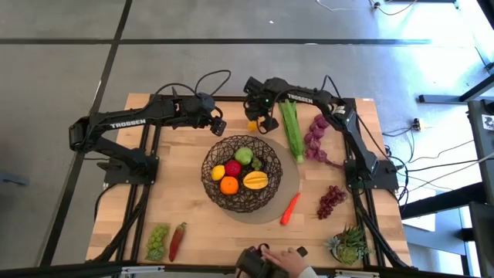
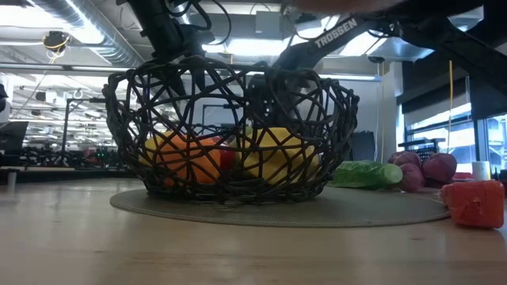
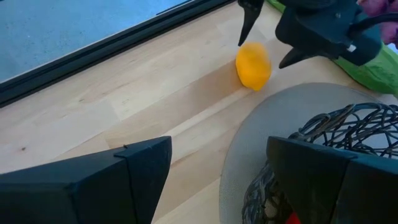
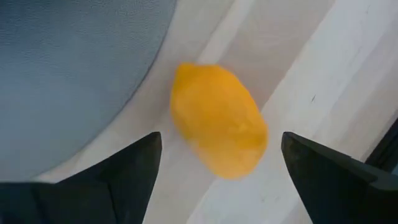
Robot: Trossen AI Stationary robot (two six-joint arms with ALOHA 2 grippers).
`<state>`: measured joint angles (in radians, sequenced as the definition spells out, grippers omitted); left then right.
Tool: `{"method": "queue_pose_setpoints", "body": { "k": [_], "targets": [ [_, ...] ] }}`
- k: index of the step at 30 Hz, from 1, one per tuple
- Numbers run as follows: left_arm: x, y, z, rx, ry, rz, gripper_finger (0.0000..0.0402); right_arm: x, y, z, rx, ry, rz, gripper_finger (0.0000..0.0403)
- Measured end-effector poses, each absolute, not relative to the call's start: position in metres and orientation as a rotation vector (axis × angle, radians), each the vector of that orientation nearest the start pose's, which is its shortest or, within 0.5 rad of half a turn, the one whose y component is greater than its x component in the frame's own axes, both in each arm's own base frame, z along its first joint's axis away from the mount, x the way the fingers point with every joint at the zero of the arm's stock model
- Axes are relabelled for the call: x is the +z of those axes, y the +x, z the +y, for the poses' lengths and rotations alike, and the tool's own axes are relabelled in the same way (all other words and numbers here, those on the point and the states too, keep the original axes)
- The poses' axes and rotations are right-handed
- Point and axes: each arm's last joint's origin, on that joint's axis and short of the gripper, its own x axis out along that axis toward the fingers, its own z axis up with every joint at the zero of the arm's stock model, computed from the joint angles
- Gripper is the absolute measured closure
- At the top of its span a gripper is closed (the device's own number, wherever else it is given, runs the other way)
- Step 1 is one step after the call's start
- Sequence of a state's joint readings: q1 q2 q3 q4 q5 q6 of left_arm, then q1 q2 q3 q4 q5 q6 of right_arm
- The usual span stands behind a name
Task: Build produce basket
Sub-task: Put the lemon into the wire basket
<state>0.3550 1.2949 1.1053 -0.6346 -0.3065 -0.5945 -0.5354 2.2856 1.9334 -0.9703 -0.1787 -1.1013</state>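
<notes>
White "TROSSEN" lettering showed along both arms. The right gripper (image 1: 260,122) hung over the lemon (image 4: 219,119) at the table's far edge, fingers spread wide on either side of it, nothing touching. That lemon sat on bare wood just beyond the grey mat (image 1: 291,189). The left gripper (image 1: 218,125) hovered near the basket (image 1: 212,177), its fingers parted and empty too. Inside the basket lay an orange (image 1: 229,185), a green apple (image 1: 244,156) and a star fruit. A long green stalk (image 1: 291,128) lay right beside the right arm. The carrot (image 1: 290,208), purple grapes (image 1: 331,201), green grapes (image 1: 157,241) and red chilli (image 1: 177,240) were still outside.
</notes>
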Motion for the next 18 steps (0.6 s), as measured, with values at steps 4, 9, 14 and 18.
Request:
{"method": "queue_pose_setpoints", "body": {
  "k": [4,9,14,18],
  "targets": [
    [0.300,0.245,0.100,0.854,-0.559,0.628,0.0149,0.179,0.407,-0.234,0.399,-0.491,1.174,0.0080],
    [0.300,0.245,0.100,0.854,-0.559,0.628,0.0149,0.180,0.409,-0.235,0.394,-0.497,1.156,0.0080],
    [0.300,0.245,0.100,0.853,-0.559,0.629,0.0149,0.174,0.405,-0.238,0.397,-0.476,1.147,0.0080],
    [0.300,0.245,0.100,0.853,-0.559,0.629,0.0149,0.157,0.398,-0.237,0.424,-0.439,1.167,0.0080]
  ]
}}
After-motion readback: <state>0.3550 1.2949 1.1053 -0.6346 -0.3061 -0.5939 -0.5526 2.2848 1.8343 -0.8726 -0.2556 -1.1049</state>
